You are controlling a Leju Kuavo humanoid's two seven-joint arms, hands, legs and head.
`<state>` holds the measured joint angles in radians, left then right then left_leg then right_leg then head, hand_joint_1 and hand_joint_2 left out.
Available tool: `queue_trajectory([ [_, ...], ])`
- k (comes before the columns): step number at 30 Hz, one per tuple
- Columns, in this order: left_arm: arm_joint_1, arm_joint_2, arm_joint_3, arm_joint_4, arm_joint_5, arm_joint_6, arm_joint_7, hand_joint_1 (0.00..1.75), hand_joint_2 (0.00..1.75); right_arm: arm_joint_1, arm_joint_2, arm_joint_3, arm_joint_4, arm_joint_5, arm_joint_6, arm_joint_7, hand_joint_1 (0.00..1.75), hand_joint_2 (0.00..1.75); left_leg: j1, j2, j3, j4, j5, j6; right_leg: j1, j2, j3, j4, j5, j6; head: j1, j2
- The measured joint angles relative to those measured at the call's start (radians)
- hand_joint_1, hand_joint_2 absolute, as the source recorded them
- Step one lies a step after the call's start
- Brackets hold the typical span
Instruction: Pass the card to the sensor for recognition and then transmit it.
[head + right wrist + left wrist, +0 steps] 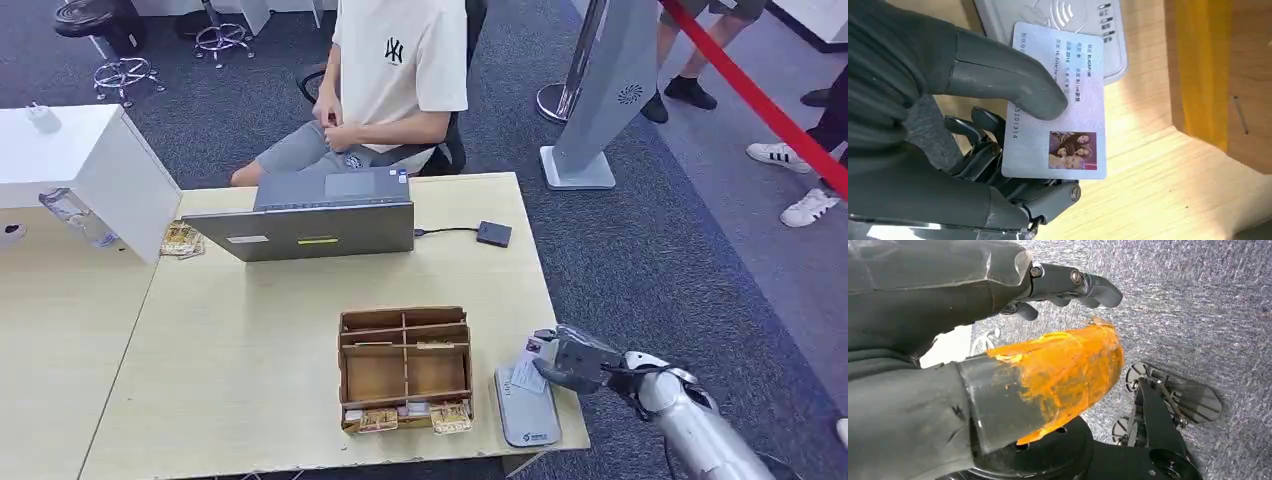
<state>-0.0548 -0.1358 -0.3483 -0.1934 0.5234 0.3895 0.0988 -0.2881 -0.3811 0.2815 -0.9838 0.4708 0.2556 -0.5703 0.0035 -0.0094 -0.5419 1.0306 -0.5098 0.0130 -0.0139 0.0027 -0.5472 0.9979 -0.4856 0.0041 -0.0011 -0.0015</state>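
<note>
The right hand (973, 150) holds the card (1058, 105) between its thumb, pressed on the card's face, and the dark fingers (983, 125) under it. The card hangs partly over the grey sensor (527, 405), which lies on the counter (250, 370) just beside the wooden box (405, 368). The left hand (1058, 295) holds nothing, with fingers extended above the floor.

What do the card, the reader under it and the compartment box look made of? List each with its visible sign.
Card, held by the right hand: probably glossy plastic, since it looks thin, stiff and smooth, with a printed photo.
Reader: likely matte grey moulded plastic, with rounded corners and a printed wave symbol.
Box: thin wood or fibreboard, brown with slotted dividers; unfinished by its look.
</note>
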Motion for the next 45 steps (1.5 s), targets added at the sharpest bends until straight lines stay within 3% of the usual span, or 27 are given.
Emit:
queue_trajectory([
  [15, 0.001, 0.0, 0.006, 0.0, 0.01, 0.0, 0.0, 0.0, 0.0, -0.067, 0.0, 0.066, 0.073, 0.041, -0.034, 0.019, 1.75, 1.75, 0.0, 0.0, 0.0, 0.0, 0.0, 0.0, 0.0, 0.0, 0.0, 0.0, 0.0, 0.0, 0.0, 0.0],
  [45, 0.001, 0.0, 0.007, 0.0, 0.013, -0.002, -0.002, 0.0, 0.0, -0.095, -0.064, 0.125, 0.102, -0.005, 0.06, -0.007, 1.75, 1.75, 0.0, 0.0, 0.001, 0.0, 0.0, 0.0, 0.0, 0.0, 0.001, 0.0, 0.0, 0.001, 0.0, 0.0],
])
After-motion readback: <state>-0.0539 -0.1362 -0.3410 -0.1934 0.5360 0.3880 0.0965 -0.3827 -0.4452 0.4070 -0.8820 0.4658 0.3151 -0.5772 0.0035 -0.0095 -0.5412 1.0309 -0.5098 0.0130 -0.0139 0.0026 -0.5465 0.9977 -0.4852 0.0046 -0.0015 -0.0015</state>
